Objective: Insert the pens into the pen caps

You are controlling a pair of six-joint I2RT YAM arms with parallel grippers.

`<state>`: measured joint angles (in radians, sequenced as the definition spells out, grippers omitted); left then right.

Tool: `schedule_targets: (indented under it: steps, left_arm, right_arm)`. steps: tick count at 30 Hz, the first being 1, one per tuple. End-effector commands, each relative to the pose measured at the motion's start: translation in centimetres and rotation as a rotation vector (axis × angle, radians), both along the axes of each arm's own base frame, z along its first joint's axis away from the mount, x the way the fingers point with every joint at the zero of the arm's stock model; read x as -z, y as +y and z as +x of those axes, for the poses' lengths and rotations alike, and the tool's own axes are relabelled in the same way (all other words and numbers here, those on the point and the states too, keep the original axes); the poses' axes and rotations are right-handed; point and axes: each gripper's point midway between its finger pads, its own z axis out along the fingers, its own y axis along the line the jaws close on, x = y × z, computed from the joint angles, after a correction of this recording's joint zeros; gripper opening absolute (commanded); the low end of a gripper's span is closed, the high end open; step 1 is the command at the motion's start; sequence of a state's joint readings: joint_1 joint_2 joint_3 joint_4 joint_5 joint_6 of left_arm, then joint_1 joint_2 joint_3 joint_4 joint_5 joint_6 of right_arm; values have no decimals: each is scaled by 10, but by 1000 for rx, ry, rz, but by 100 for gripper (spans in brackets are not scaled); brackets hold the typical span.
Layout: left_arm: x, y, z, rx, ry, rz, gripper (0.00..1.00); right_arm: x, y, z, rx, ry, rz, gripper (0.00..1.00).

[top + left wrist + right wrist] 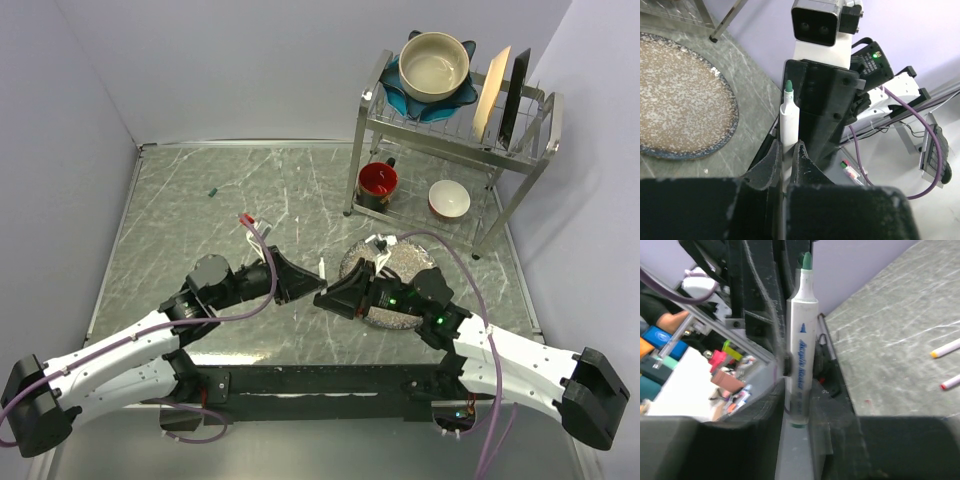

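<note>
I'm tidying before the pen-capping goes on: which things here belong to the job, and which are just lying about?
Job: green pen, yellow pen, red pen, green cap.
Lying about: plate, rack, mug, top bowl.

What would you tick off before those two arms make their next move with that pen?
1. Left gripper clamped on the pen: ok, its fingers pinch the white barrel.
2. Right gripper holding the same pen: cannot tell; its fingers flank the lower end, but a squeeze is not clear.
3. The pen's green tip bare for capping: ok.
4. Green cap free to pick up: ok, it lies alone on the table, well away from both grippers.
5. Yellow-tipped pen and red-tipped pen out of the way: ok, both lie flat off to one side.
</note>
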<state>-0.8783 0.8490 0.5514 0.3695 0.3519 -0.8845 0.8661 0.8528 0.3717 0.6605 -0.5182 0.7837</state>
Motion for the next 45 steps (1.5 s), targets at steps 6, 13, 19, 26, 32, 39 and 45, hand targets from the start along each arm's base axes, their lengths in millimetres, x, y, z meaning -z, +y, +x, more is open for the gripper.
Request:
schedule_targets:
  steps: [6, 13, 19, 26, 32, 39, 45]
  left_arm:
    - [-21, -2, 0, 15, -63, -14, 16]
    - [-28, 21, 32, -205, -98, 153, 84]
    - [-27, 98, 112, -709, -69, 429, 88]
    - [-4, 199, 209, -1007, 86, 592, 92]
    - [11, 258, 284, -1119, 171, 620, 93]
    - [77, 305, 373, -1084, 318, 674, 85]
    - [167, 318, 424, -993, 410, 785, 80]
  right_arm:
    - [-21, -1, -6, -22, -68, 51, 0]
    - [-15, -7, 3, 47, -48, 15, 0]
    - [-10, -22, 4, 117, -63, -26, 0]
    - [-13, -40, -5, 142, -107, -31, 0]
    - [-6, -50, -12, 150, -113, -73, 0]
    - [-4, -51, -13, 147, -103, -79, 0]
    - [5, -54, -5, 189, -115, -121, 0]
